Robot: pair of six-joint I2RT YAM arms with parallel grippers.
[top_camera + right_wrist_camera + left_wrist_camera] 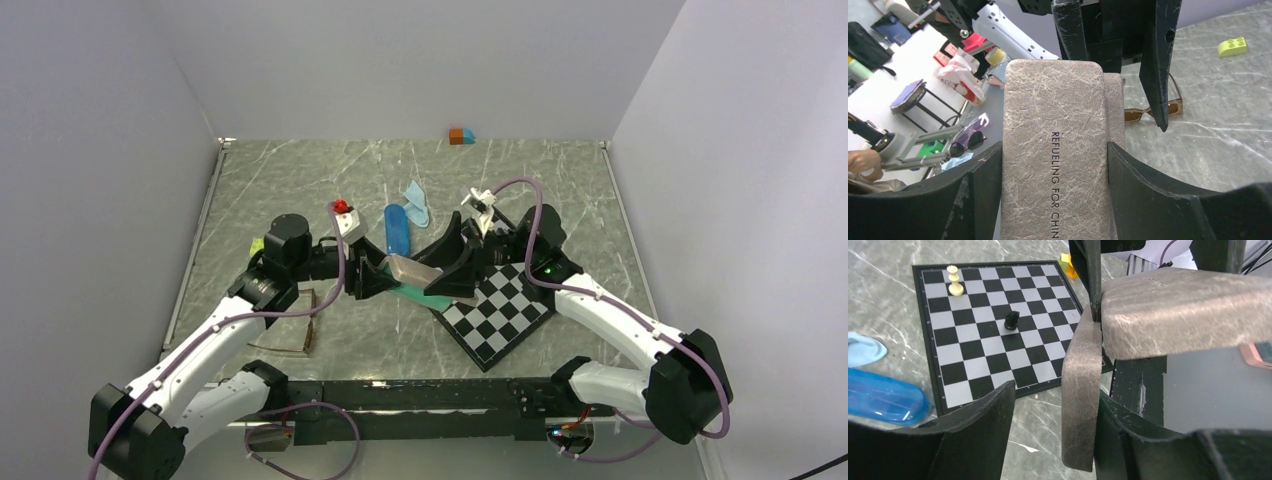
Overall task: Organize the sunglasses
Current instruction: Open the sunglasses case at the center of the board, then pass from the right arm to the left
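Nearest, at the near left of the tabletop [400,170], lie the brown-framed sunglasses [308,335], well apart from both pincers. In the middle, just left of the chessboard [495,320], the right pincer [1054,147] grips a grey case [1053,90] by its two long sides. The left pincer [1055,395] stands wide around the flap [1080,390] of this case; the flap seems to touch only one finger. A blue capsule case [397,230] lies on the far side of them.
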